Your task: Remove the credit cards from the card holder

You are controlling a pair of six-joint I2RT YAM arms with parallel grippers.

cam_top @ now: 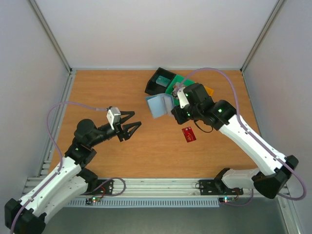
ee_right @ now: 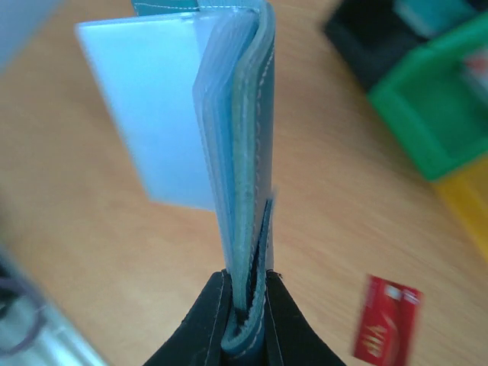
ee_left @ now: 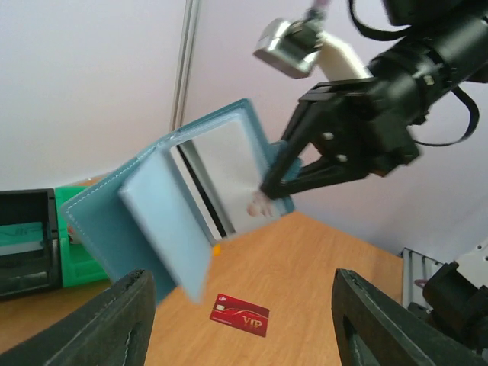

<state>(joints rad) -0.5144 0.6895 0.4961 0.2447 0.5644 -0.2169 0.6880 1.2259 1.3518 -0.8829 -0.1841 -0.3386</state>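
Blue card holder (cam_top: 157, 105) is hanging clamped in the right gripper (cam_top: 173, 109) — red card (cam_top: 189, 134) is lying out — left gripper (cam_top: 135, 125), spread and empty, is likely needing to pull the next one.

A robotics lab test cell: plain white panel walls (cam_top: 146, 29) framed by aluminium posts (cam_top: 51, 36) enclose a wooden tabletop (cam_top: 146, 156); left arm (cam_top: 63, 170) and right arm (cam_top: 248, 139) bolt onto a slotted aluminium rail (cam_top: 161, 185), trailing exposed purple cable (cam_top: 66, 103).

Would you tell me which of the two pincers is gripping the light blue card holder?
The right pincer: it is shut on the card holder's edge, holding it off the table. The left pincer stands open and empty.
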